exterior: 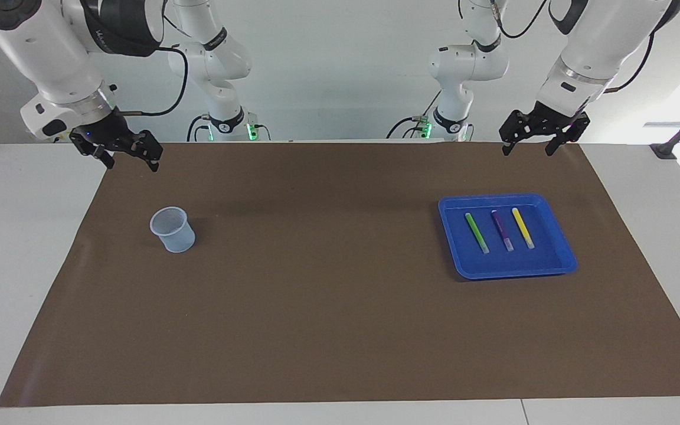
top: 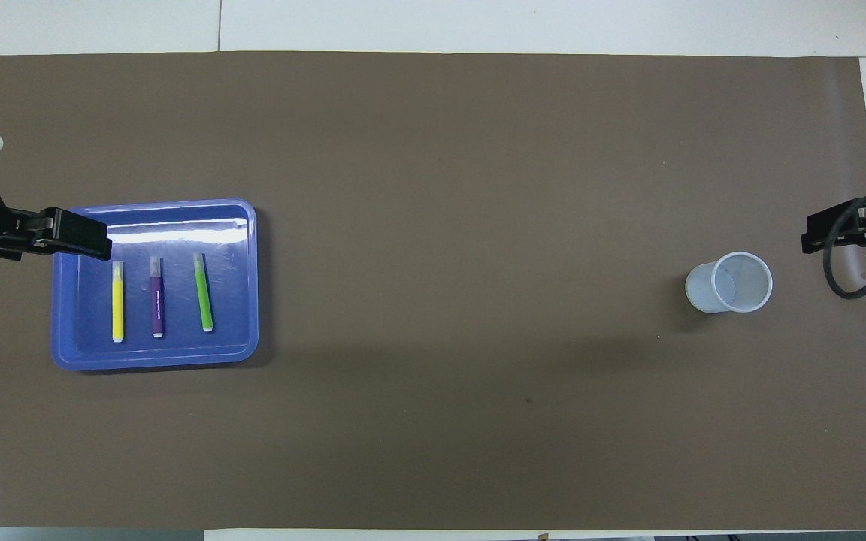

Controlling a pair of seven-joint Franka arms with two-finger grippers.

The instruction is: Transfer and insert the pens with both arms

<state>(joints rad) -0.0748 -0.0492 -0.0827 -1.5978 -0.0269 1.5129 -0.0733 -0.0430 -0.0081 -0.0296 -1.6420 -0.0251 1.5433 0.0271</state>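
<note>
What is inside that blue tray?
Three pens lie side by side in the blue tray: a green pen, a purple pen and a yellow pen. Nothing covers them in the facing view.

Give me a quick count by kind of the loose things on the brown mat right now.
Pens: 3, green, purple, yellow, all lying in the tray
Blue tray: 1
Translucent cup: 1, upright
Total: 5
</note>
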